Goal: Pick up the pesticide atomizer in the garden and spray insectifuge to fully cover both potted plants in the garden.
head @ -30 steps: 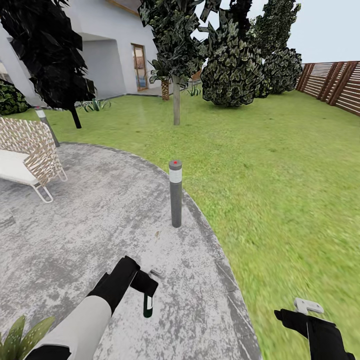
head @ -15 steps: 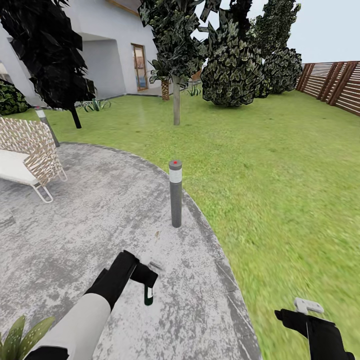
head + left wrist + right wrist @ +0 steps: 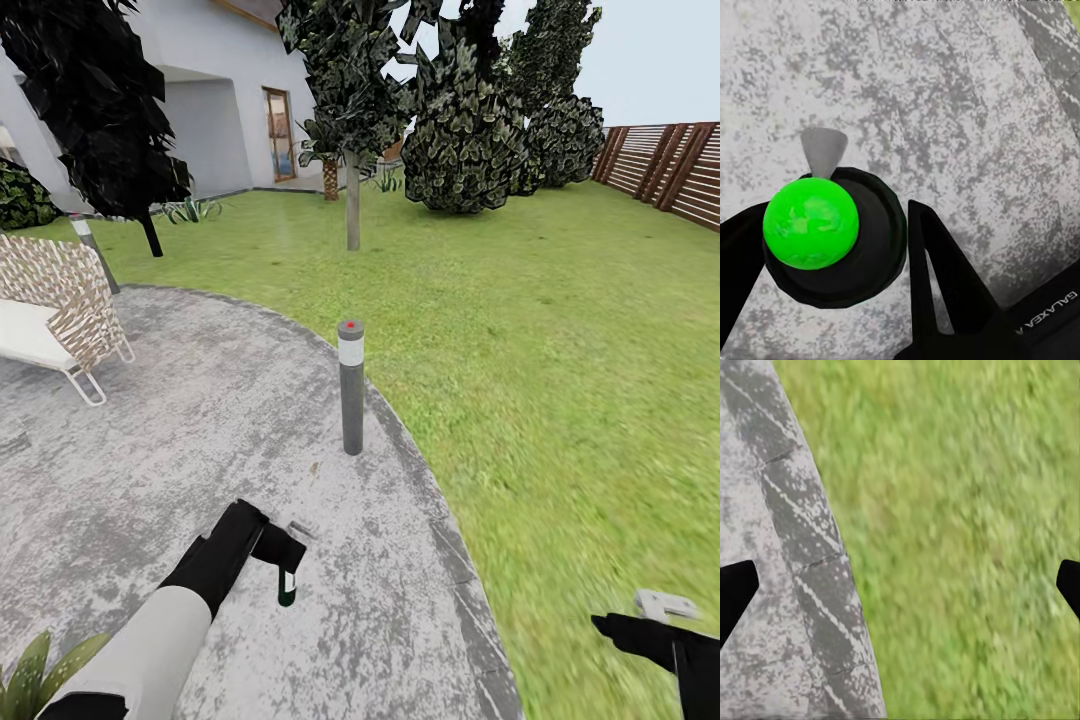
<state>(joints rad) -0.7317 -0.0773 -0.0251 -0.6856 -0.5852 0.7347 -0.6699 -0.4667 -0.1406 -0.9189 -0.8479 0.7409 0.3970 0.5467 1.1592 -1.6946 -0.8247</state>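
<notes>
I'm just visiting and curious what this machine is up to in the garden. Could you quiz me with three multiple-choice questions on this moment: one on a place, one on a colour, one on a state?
1. Where does the grey bollard lamp stand?
A. mid-lawn
B. near the patio's edge
C. against the fence

2. What colour is the dot on the lamp's top?
A. red
B. blue
C. yellow

3. What is the left gripper doing?
A. hanging open and empty
B. holding the pesticide atomizer
C. gripping the lamp

Answers: 1 B, the lamp rises just inside the paving's curved rim. 2 A, a red dot shows there. 3 B, the left wrist view shows fingers on either side of the bottle.
</notes>
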